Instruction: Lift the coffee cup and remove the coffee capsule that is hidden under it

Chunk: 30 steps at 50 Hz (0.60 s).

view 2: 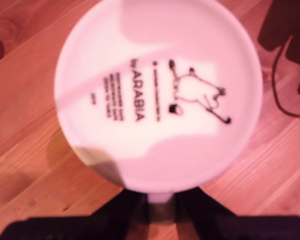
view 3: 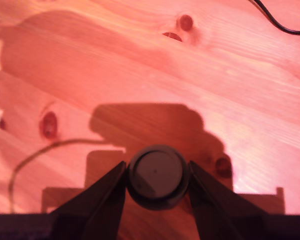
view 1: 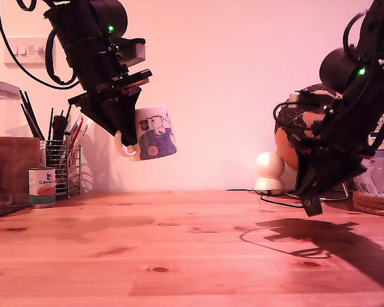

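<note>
The white coffee cup (view 1: 155,133), with a sheep print, a blue-purple band and a pink dot, hangs tilted high above the table at the exterior view's left. My first gripper (view 1: 128,142) is shut on its handle. The first wrist view looks at the cup's stamped white base (view 2: 160,95), with my first gripper (view 2: 160,199) shut on the handle below it. At the exterior view's right, my second gripper (view 1: 310,199) holds the small dark coffee capsule (view 1: 312,204) a little above the wood. The capsule (view 3: 156,176) sits clamped between the two fingers of my second gripper (view 3: 157,168).
A small labelled tin can (view 1: 41,187), a wire holder of pens (view 1: 61,163), a brown box (view 1: 13,169) and a glass jar (view 1: 3,102) stand at the exterior view's left. White round objects (view 1: 269,171), a black cable (view 1: 269,201) and woven coasters (view 1: 374,203) lie at its right on the wooden table (view 1: 179,249).
</note>
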Each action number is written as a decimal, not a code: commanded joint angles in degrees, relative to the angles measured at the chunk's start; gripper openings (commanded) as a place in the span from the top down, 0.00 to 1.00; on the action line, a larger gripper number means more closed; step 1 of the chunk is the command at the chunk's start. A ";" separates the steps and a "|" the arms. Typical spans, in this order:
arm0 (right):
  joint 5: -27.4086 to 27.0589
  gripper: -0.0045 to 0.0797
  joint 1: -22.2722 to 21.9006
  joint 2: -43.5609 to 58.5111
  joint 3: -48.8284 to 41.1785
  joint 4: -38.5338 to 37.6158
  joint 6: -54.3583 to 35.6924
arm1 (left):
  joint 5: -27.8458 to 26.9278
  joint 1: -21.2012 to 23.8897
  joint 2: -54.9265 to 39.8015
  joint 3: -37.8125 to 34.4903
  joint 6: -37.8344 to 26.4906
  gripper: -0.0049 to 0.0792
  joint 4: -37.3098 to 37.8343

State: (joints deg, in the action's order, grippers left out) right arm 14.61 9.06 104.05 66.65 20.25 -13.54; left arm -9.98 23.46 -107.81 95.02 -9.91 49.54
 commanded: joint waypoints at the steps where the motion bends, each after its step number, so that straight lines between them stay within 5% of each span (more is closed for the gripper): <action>1: 0.35 0.78 -0.24 1.07 0.11 -0.44 0.07 | -0.31 -0.09 2.51 0.68 -0.52 0.97 -1.18; 22: 0.42 0.77 -0.24 2.89 0.09 1.62 0.17 | -0.28 -0.04 2.51 0.68 -0.46 0.97 -1.42; 30: 0.39 0.64 -0.22 2.95 0.09 1.55 0.24 | -0.31 -0.07 2.51 0.68 -0.46 0.97 -1.46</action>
State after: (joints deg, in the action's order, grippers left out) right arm 14.70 9.04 105.67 66.65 21.89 -13.41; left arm -9.98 23.46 -107.81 95.02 -9.91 49.28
